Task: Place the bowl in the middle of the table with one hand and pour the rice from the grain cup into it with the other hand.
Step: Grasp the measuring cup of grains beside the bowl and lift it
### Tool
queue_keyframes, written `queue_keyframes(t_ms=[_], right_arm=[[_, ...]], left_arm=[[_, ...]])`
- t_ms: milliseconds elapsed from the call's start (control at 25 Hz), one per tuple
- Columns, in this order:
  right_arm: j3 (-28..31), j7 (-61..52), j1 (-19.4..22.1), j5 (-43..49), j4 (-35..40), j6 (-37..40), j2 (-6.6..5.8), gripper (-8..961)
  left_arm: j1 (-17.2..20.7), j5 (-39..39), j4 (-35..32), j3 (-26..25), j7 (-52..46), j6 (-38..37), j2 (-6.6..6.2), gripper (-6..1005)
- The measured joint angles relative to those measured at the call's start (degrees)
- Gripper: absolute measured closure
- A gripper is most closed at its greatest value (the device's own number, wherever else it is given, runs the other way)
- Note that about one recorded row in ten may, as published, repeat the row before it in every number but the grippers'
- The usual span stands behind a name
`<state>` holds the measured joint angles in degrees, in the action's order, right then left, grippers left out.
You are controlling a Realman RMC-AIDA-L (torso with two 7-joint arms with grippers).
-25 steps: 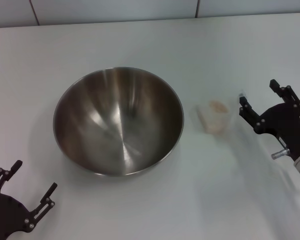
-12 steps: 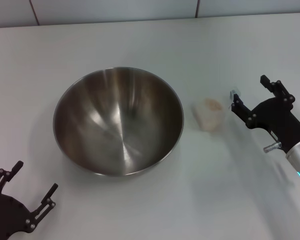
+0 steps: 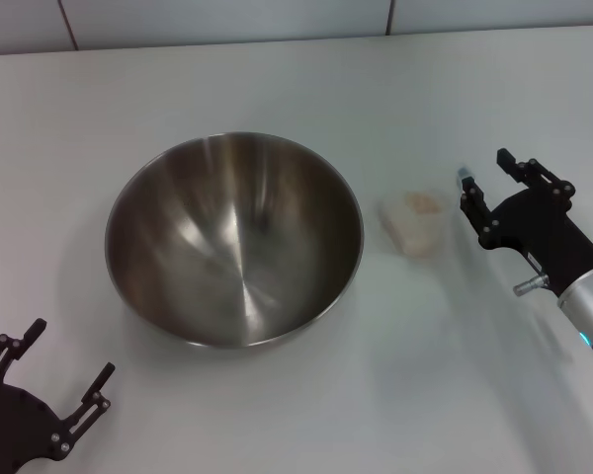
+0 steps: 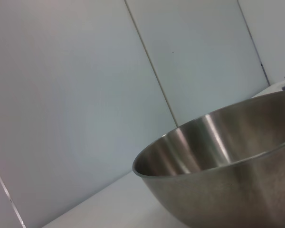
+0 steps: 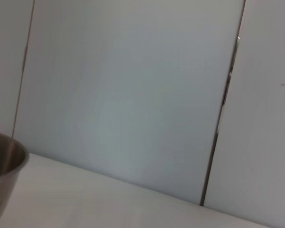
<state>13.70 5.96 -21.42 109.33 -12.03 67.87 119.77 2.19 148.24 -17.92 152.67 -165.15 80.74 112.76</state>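
Note:
The big steel bowl [image 3: 233, 239] stands empty on the white table [image 3: 277, 415], a little left of centre; its side shows at the lower right of the left wrist view [image 4: 228, 161] and its rim edge shows in the right wrist view [image 5: 4, 166]. To its right sits the small translucent grain cup [image 3: 414, 224] with pale rice [image 3: 419, 203] inside. My right gripper [image 3: 482, 169] is open, just right of the cup, one finger at its clear handle. My left gripper [image 3: 69, 348] rests open at the table's near left corner, below the bowl.
A tiled wall [image 3: 277, 18] closes off the far edge of the table. Bare tabletop lies in front of the bowl and behind it.
My right gripper has moved left and farther back toward the grain cup. The cup has shifted slightly. The bowl and the left gripper have stayed put.

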Motion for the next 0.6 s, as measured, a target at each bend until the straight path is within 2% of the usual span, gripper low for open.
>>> queue_keyframes(t_ms=[120,320,600], right_arm=[[0.0,0.1,-0.4,0.0,0.0,-0.1,0.02,461],[0.1,0.1,-0.6,0.0,0.0,-0.1,0.10,711],[0.1,0.1,-0.6,0.0,-0.2,-0.1,0.12,831]], left_arm=[[0.0,-0.1,0.0,0.0,0.0,-0.2,0.00,189],[0.0,-0.1,0.0,0.0,0.0,-0.7,0.05,188],[-0.3,-0.1,0.1,-0.1,0.0,-1.0,0.09,188]])
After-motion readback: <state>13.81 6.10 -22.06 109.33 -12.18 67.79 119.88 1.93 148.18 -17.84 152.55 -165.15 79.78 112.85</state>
